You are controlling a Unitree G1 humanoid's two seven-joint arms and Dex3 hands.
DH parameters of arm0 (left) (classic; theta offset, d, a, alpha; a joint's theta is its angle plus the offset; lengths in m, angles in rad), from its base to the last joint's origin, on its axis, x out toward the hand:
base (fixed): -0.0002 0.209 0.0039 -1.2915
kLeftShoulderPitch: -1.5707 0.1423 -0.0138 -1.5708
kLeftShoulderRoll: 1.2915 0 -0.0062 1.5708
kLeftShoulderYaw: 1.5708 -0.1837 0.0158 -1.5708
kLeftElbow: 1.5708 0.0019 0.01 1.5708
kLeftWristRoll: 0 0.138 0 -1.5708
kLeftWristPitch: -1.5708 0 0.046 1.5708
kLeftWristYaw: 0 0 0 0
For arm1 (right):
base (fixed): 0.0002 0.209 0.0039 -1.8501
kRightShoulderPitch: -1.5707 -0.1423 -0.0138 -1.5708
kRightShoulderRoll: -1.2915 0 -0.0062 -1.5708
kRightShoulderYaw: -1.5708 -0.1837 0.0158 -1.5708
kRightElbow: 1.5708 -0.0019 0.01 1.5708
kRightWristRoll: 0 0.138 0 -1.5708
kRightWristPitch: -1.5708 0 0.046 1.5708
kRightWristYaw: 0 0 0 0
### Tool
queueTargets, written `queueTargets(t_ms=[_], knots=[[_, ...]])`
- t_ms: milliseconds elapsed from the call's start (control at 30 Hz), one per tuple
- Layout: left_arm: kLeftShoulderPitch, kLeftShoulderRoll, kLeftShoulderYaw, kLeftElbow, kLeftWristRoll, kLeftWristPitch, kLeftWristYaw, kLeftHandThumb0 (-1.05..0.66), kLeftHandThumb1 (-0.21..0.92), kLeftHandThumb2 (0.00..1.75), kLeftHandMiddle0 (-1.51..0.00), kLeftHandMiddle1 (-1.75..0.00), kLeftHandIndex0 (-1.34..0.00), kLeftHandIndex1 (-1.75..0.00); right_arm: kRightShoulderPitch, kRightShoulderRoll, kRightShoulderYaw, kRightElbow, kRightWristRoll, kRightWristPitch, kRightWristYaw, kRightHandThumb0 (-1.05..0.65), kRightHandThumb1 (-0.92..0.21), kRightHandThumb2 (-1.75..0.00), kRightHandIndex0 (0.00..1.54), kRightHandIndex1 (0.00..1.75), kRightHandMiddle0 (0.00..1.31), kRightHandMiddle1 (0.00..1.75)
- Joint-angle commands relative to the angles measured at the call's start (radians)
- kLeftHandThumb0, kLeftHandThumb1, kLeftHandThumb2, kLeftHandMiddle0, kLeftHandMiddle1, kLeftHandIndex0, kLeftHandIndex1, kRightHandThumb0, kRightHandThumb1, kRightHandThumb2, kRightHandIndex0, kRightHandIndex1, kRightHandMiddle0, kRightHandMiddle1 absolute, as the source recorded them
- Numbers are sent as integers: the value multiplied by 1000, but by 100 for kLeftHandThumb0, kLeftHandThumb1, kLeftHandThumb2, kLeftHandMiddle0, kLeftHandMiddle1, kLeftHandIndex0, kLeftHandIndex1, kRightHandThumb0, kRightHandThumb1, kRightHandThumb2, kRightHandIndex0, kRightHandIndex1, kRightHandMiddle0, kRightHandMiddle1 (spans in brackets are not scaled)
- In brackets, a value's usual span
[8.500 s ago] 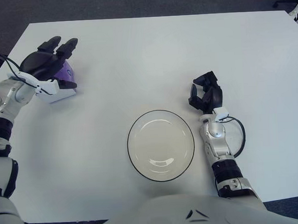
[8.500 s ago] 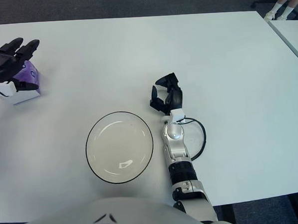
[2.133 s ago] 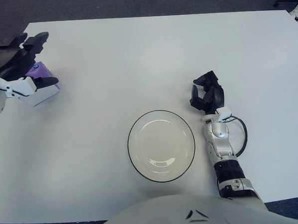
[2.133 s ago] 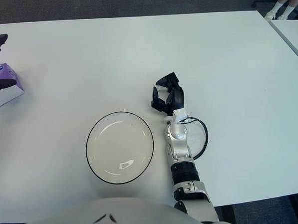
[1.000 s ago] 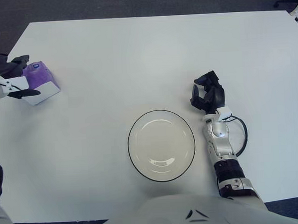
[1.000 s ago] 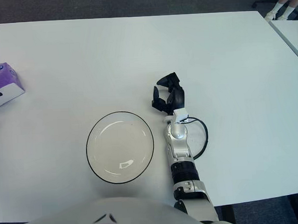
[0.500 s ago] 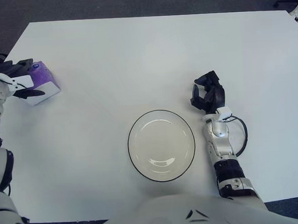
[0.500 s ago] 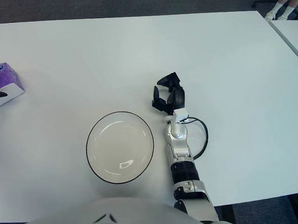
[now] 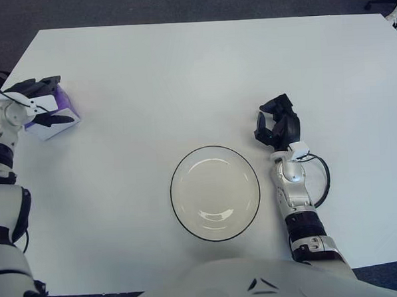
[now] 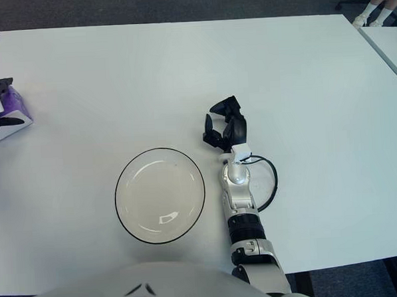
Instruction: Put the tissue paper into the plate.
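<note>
The tissue paper pack (image 9: 58, 113), purple on top with white sides, lies on the white table near its far left edge. My left hand (image 9: 41, 102) reaches in from the left and straddles the pack: black fingers (image 9: 45, 82) above it, thumb across its front, not closed on it. The pack stays flat on the table and is partly hidden by the hand. The plate (image 9: 172, 193), white with a dark rim, sits empty at the front centre. My right hand (image 9: 277, 124) shows just right of the plate, fingers curled and holding nothing.
The table's left edge (image 9: 13, 68) runs close behind the pack, with dark floor beyond. A black cable loop (image 9: 322, 182) lies by my right wrist. Bare white table (image 9: 137, 118) stretches between the pack and the plate.
My left hand has moved right, back onto the tissue pack, its fingers now on both sides of it. The pack, the plate and my right hand have not moved.
</note>
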Motion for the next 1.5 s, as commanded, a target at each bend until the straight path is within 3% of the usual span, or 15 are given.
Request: queueTargets(t_ms=[0, 300, 633, 1033, 1467], knots=[[-13, 0, -3, 9, -18, -24, 1, -101, 68, 47, 0, 0, 0, 0, 129, -18, -33, 155, 20, 19, 2, -41, -54, -103, 62, 155, 43, 175], [-20, -57, -26, 38, -12, -8, 23, -101, 70, 48, 0, 0, 0, 0, 130, -21, -33, 153, 5, 19, -10, -41, -55, -103, 62, 156, 43, 175], [9, -176, -76, 148, 11, 28, 192, -105, 74, 48, 0, 0, 0, 0, 138, -22, -40, 149, 5, 17, -18, -41, -57, -100, 62, 156, 42, 175], [25, -206, -111, 176, 13, 43, 196, -105, 74, 47, 0, 0, 0, 0, 148, -31, -43, 140, 6, -1, -12, -41, -57, -101, 64, 155, 42, 175], [33, -187, -142, 186, 20, 90, 169, -105, 69, 44, 0, 0, 0, 0, 152, -39, -44, 132, 10, -6, 2, -41, -57, -101, 64, 155, 42, 175]])
